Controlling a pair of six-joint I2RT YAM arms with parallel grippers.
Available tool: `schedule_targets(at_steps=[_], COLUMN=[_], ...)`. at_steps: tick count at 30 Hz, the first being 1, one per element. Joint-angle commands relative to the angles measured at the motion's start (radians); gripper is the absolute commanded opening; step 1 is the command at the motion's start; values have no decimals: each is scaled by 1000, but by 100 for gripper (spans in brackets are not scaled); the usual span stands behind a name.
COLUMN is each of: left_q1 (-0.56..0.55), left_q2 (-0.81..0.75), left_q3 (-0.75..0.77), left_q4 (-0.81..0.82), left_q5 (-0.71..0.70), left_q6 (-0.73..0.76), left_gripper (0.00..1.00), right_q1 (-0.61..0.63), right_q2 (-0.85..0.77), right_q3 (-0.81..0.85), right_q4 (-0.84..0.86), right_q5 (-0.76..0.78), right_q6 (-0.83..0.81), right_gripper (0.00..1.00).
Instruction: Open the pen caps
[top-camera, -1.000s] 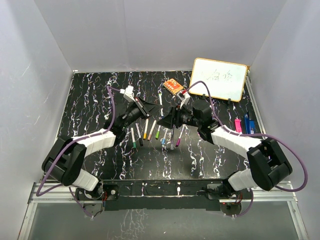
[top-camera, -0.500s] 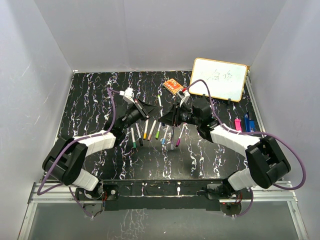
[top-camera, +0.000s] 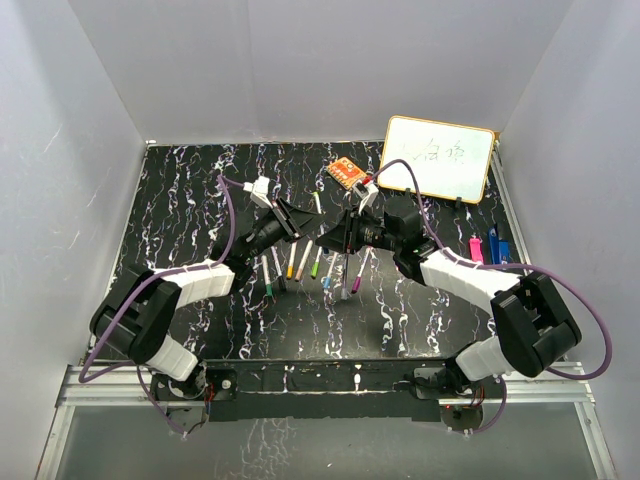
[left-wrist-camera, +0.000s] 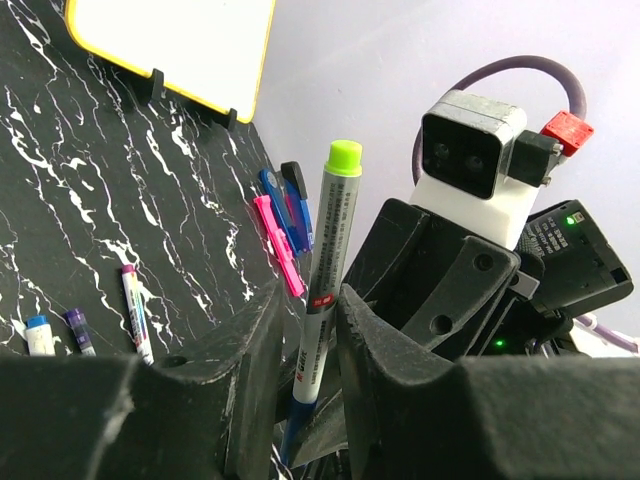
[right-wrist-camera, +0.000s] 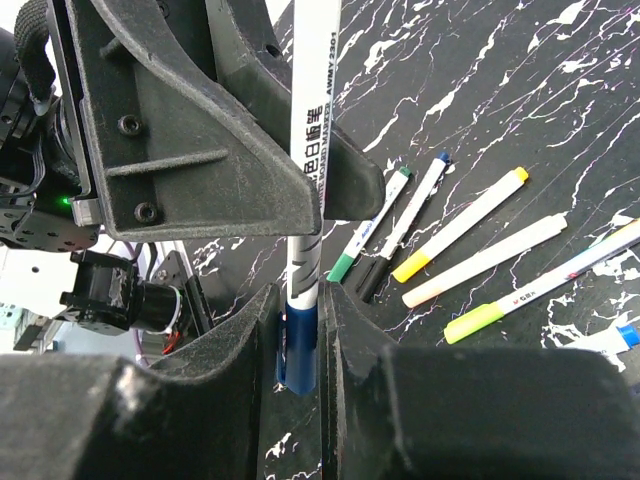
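The blue cap (right-wrist-camera: 298, 355) sits on the white marker (right-wrist-camera: 312, 120), held up above the table (top-camera: 180, 200). My right hand (right-wrist-camera: 300, 300) pinches that cap tight. My left hand (left-wrist-camera: 308, 295) flanks the barrel, and I cannot tell whether it grips. Below lie other markers (right-wrist-camera: 470, 225).

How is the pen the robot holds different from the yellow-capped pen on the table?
The lime-tipped pen is pinched in the right tool; the yellow-capped pen lies loose on the table. The lime-tipped pen has a dark blue cap; the yellow-capped pen's is yellow. Both have white barrels.
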Motion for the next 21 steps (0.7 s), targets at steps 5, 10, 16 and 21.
schedule_targets(at_steps=[5, 10, 16, 21], left_q1=[-4, -4, -4, -4], left_q2=[-16, -24, -24, -29], left_q3=[18, 25, 20, 21], left_q4=[45, 24, 28, 21], left_q5=[12, 8, 5, 2], left_q6=[12, 28, 26, 25], left_gripper=[22, 15, 4, 0], right_q1=[5, 5, 4, 5], right_q2=[7, 13, 15, 22], right_q3=[53, 52, 54, 59], right_q4=[39, 37, 38, 36], right_q5=[-19, -22, -21, -23], right_q6=[-18, -16, -13, -5], right_gripper=[0, 0, 0, 34])
